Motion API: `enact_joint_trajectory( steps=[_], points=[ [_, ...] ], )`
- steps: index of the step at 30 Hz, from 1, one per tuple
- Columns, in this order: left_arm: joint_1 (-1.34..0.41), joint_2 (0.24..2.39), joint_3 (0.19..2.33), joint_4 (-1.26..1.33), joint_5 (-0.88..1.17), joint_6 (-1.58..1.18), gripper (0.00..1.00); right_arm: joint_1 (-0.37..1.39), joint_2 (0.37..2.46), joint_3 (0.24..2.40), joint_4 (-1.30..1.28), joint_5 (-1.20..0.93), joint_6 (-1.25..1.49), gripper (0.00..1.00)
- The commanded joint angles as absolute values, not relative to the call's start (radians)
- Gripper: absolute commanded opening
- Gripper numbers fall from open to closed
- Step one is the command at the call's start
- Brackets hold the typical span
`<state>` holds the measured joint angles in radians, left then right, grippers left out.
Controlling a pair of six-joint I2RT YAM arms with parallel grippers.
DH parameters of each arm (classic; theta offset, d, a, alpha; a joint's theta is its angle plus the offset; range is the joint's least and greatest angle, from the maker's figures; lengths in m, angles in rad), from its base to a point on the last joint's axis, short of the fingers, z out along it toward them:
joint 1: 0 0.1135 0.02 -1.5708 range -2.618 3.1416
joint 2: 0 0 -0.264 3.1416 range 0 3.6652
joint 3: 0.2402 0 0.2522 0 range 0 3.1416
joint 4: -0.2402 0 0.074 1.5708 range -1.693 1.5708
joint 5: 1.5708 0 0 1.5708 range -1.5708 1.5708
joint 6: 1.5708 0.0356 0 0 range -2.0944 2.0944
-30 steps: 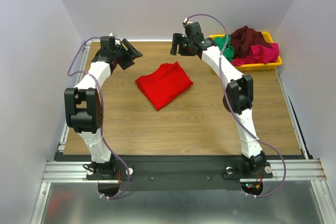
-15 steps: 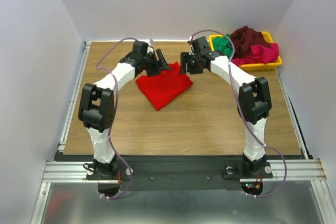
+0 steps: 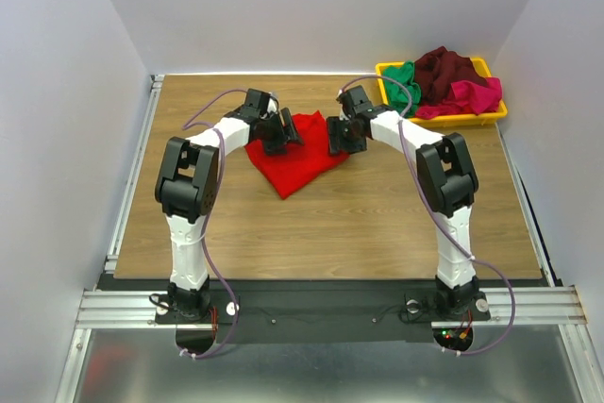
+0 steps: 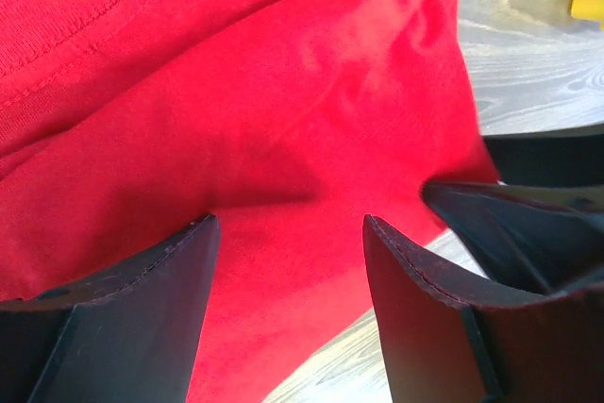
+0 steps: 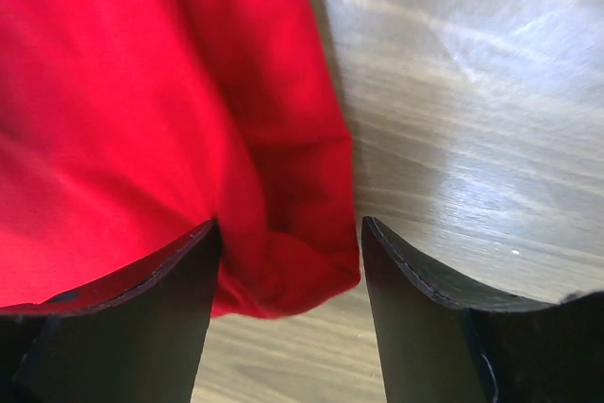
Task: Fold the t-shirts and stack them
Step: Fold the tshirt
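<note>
The bright red t-shirt (image 3: 294, 153) lies folded on the wooden table, a little behind the middle. My left gripper (image 3: 279, 133) is open and low over the shirt's middle; the left wrist view shows red cloth (image 4: 283, 139) between its spread fingers. My right gripper (image 3: 340, 135) is open at the shirt's far right corner, and the red cloth's corner (image 5: 283, 271) lies between its fingers in the right wrist view. The green (image 3: 400, 78), dark maroon (image 3: 447, 67) and magenta-pink (image 3: 474, 95) shirts lie heaped in the yellow tray (image 3: 472, 120).
The yellow tray stands at the table's back right corner. Bare wood (image 3: 330, 224) lies in front of the red shirt. The right gripper's black finger shows at the right edge of the left wrist view (image 4: 528, 224).
Both grippers have come down and to the right from the back of the table, the left onto the red shirt's middle and the right onto its right corner. The shirt has not moved.
</note>
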<state>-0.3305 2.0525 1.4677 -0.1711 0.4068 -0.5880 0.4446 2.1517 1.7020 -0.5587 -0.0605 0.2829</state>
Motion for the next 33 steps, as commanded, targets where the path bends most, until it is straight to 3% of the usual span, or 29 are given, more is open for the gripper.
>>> enact_joint_trajectory(
  steps=[1,13,24,33],
  points=[
    [-0.33,2.068,1.447,-0.163,0.403,-0.571,0.73,0.439,2.174,1.668,-0.535,0.029,0.252,0.66],
    [-0.331,2.086,1.505,-0.169,0.402,-0.5,0.73,0.439,2.152,1.617,-0.537,0.005,0.233,0.65],
    [-0.374,2.14,1.577,-0.178,0.463,-0.408,0.73,0.44,1.979,1.385,-0.54,-0.181,0.308,0.65],
    [-0.379,1.965,1.583,-0.202,0.46,-0.413,0.74,0.44,1.855,1.446,-0.624,-0.071,0.302,0.7]
  ],
)
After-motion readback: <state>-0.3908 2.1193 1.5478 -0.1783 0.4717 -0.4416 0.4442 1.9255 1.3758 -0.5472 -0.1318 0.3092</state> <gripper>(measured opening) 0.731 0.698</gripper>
